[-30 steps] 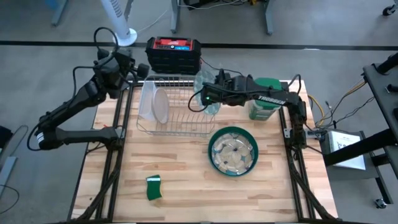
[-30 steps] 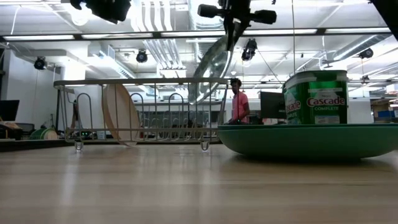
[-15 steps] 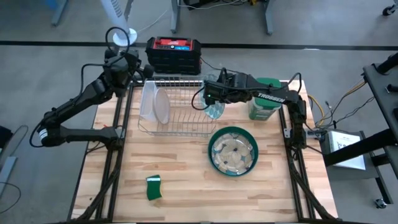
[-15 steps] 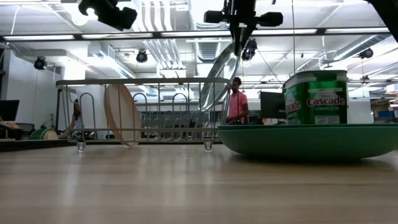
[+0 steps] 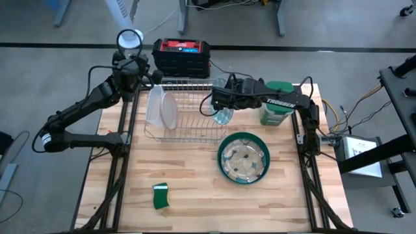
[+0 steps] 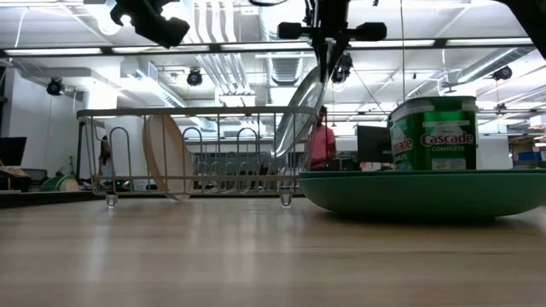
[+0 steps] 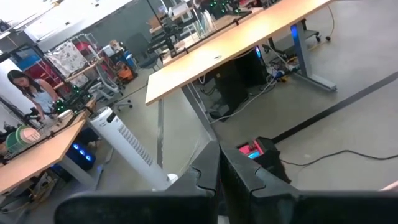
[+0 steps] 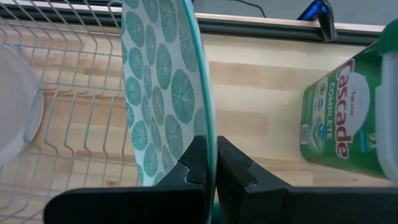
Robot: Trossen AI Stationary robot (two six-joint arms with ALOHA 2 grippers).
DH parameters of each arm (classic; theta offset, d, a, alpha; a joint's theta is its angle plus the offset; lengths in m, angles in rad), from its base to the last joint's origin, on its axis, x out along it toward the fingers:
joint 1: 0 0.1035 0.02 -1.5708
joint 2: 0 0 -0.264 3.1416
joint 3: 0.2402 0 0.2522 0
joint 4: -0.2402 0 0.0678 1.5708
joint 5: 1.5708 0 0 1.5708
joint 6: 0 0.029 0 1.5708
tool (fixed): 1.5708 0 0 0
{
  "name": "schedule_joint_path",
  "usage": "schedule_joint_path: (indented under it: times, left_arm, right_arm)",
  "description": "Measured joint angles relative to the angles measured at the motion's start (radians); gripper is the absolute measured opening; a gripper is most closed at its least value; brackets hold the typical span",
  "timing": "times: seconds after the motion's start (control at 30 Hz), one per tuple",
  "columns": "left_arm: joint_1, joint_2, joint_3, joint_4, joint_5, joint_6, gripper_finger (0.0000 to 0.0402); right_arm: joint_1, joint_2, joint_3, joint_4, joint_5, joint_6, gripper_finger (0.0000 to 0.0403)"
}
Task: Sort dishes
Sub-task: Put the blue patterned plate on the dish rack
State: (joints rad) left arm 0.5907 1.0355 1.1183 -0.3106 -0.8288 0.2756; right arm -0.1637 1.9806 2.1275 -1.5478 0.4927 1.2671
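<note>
My right gripper (image 5: 220,99) is shut on a clear plate with a teal pattern (image 8: 155,81), held on edge over the right end of the wire dish rack (image 5: 188,133). In the low view the plate (image 6: 299,111) reaches down behind the rack's top rail (image 6: 196,112). A whitish plate (image 5: 168,110) stands on edge in the rack's left part. A green bowl sits on the table, with a pale patterned dish in it. My left gripper (image 5: 133,65) hangs shut and empty above the table's far left corner. My right gripper pinches the patterned plate's upper rim (image 8: 209,124) between its two fingers (image 8: 233,165), one on each face. The fingers come slanting down from above (image 6: 324,38). The plate hangs below them, near upright and tilted, its lower part inside the rack; whether it touches the wires I cannot tell.
A green Cascade canister (image 5: 276,104) stands right of the rack. A red and black box (image 5: 182,57) sits behind the rack at the far edge. A small green sponge (image 5: 160,195) lies near the front left. Bare wood stretches along the near side.
My right gripper has sunk a little with the patterned plate. The plate has come down further behind the rack's top rail and stands more upright. My left gripper has drifted slightly to the right and down.
</note>
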Motion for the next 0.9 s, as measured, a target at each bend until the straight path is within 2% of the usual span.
schedule_joint_path:
  times: [0.9]
  left_arm:
    - [0.0,0.0,0.0,-0.006,0.0,-0.031,0.0]
  right_arm:
    - [0.004,0.031,0.0,0.038,0.035,0.005,0.0]
